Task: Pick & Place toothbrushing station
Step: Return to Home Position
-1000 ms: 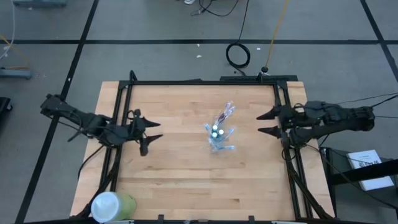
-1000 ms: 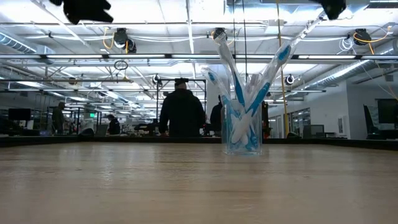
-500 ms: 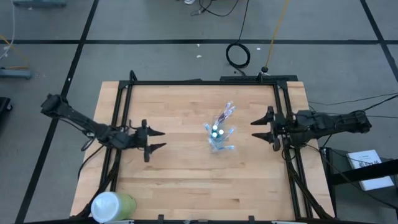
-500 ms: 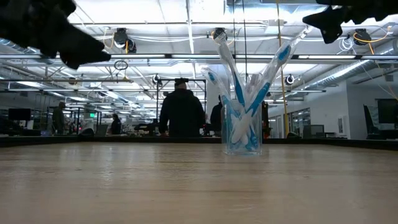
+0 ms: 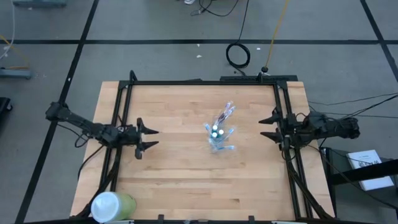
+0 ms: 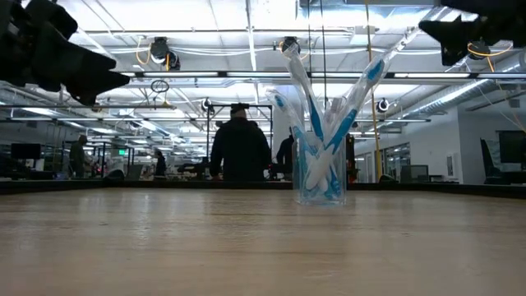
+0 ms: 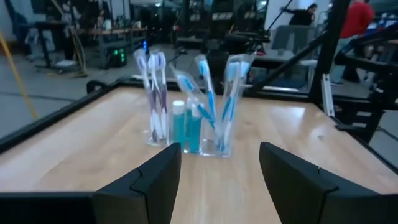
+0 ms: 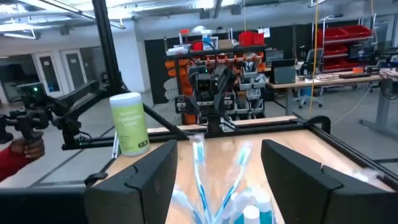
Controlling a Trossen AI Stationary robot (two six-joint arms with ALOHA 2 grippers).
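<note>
- The pale wooden surface carries the whole station at its middle. Nothing else of the task lies loose on it, so I judge the placing done and the step in hand to be the arms' retreat to rest.
- The dark left arm reaches in from the left edge. Its end effector hangs empty above the surface, fingers spread, pointing at the station but well apart from it.
- The dark right arm stretches high over the right rail. Its end effector is likewise spread and empty, facing the station from the right.
- A large pale-green cylindrical container stands at the near-left corner, outside the job.
- The small clear plastic organizer stands upright.
- Thin blue-and-white toothbrushes fan out of it, with pinkish-purple brushes leaning far.
- Tiny white-capped tubes stand inside.
- Next, both arms need only fold back outward, clear of the leaning brush heads.
</note>
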